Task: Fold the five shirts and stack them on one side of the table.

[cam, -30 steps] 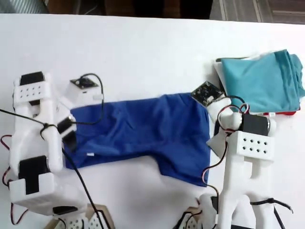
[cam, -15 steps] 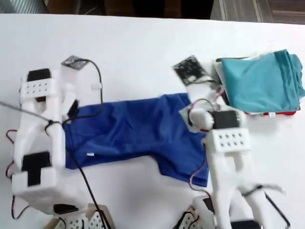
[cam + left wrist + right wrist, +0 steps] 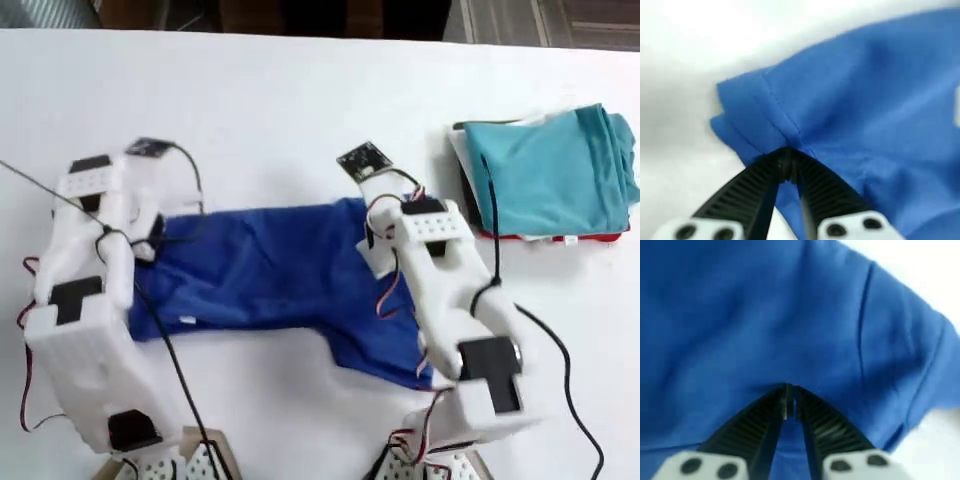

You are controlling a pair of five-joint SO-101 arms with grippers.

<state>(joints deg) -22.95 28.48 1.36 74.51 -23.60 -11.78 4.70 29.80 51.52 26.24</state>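
Blue shirt point(image 3: 270, 270) lies spread across the middle of the white table point(image 3: 300, 100) in the high view, creased, with one flap reaching toward the near edge. The left arm stands at its left end, with the left gripper point(image 3: 150, 238) down on the cloth's edge there. The right arm leans in over the shirt's right part, and the right gripper point(image 3: 373, 255) is on the cloth near the far right corner. Well apart from it, at the table's right side, sits a stack point(image 3: 550, 170) of folded shirts, teal on top with white and red edges showing beneath.

In the left wrist view, the left gripper point(image 3: 788, 162) has its jaws pinched together on the shirt point(image 3: 865, 100), right at a stitched hem close to a corner, with bare table beyond.

In the right wrist view, the right gripper point(image 3: 790, 400) is clamped on a small fold of the shirt point(image 3: 765, 315), whose seams run off toward a corner.
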